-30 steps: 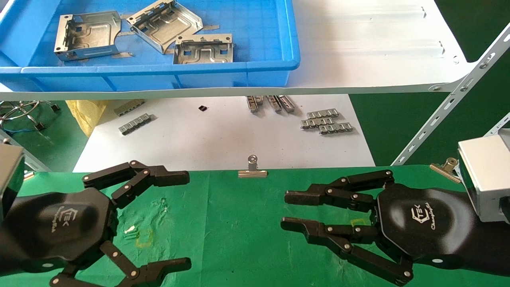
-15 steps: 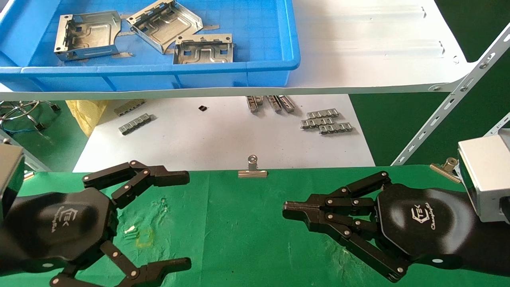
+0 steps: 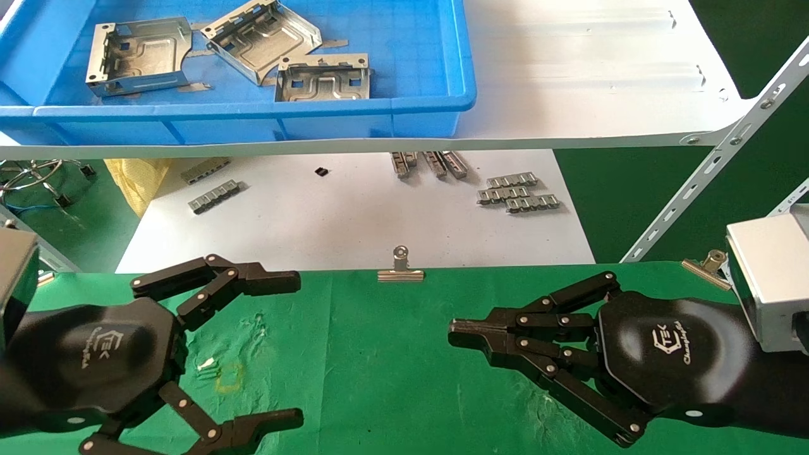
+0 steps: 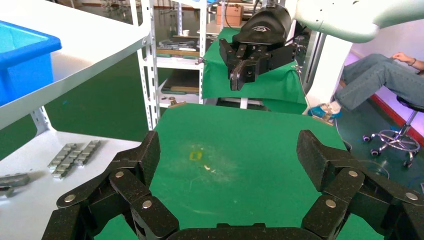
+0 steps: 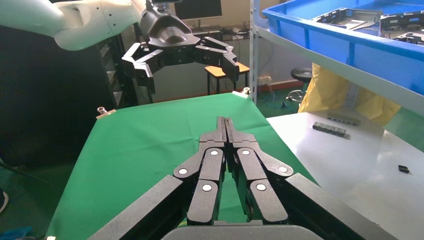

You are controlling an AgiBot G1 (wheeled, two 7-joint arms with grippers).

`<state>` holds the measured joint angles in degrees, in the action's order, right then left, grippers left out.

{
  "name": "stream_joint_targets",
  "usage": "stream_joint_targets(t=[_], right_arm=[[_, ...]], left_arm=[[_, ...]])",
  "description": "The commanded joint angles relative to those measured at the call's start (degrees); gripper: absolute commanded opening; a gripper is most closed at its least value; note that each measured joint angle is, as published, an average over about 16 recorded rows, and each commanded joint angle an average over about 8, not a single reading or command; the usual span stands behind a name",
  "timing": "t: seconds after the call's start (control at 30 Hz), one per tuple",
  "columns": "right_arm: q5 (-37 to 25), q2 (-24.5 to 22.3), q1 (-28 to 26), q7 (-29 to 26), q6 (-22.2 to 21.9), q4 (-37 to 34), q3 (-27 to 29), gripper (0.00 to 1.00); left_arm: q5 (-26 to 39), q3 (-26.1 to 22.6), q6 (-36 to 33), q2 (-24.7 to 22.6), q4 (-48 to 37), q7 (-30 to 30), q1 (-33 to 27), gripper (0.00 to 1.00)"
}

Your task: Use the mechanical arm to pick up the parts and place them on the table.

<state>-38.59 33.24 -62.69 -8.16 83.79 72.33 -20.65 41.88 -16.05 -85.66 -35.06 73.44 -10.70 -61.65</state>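
Three silver sheet-metal parts lie in the blue bin (image 3: 404, 107) on the upper shelf: one at the left (image 3: 138, 55), one tilted in the middle (image 3: 260, 39), one at the right (image 3: 323, 77). My left gripper (image 3: 292, 344) hovers open and empty over the left side of the green table (image 3: 379, 366); it also shows in the left wrist view (image 4: 227, 160). My right gripper (image 3: 456, 331) is shut and empty over the table's right side, fingertips pressed together, as the right wrist view (image 5: 225, 122) shows. Both grippers are far from the parts.
A white shelf board (image 3: 588, 82) holds the bin; a perforated metal brace (image 3: 714, 170) slants at right. The lower white board (image 3: 354, 221) carries small grey ridged strips (image 3: 518, 191). Binder clips (image 3: 400, 270) pin the cloth's far edge. Yellow square marks (image 3: 229, 376) dot the cloth.
My right gripper's fingers closed from partly open to fully shut with nothing between them. The left gripper and the parts have not moved.
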Motion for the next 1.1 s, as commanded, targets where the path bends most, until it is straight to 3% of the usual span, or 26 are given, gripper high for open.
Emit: stream_joint_targets(t=[0.03,0.73,0.77,1.0,1.03,1.1], right_arm=[[0.0,0.0,0.0,0.0,0.0,0.0,0.0,0.0],[0.0,0.0,0.0,0.0,0.0,0.0,0.0,0.0],[0.0,0.0,0.0,0.0,0.0,0.0,0.0,0.05],[0.0,0.0,0.0,0.0,0.0,0.0,0.0,0.92],[0.0,0.0,0.0,0.0,0.0,0.0,0.0,1.0],[0.0,0.0,0.0,0.0,0.0,0.0,0.0,1.0]], left_arm=[[0.0,0.0,0.0,0.0,0.0,0.0,0.0,1.0],[0.1,0.1,0.1,0.0,0.1,0.1,-0.3,1.0],[0.3,0.1,0.2,-0.1,0.1,0.1,-0.7,1.0],[3.4,0.1,2.0,-1.6,-1.5,-0.1,-9.3,1.0],[4.4,-0.1,2.4,-2.2,-2.3,-0.2,-11.4,1.0],[7.0,-1.0,3.0,-3.9,-5.0,-0.4,-16.5,1.0]])
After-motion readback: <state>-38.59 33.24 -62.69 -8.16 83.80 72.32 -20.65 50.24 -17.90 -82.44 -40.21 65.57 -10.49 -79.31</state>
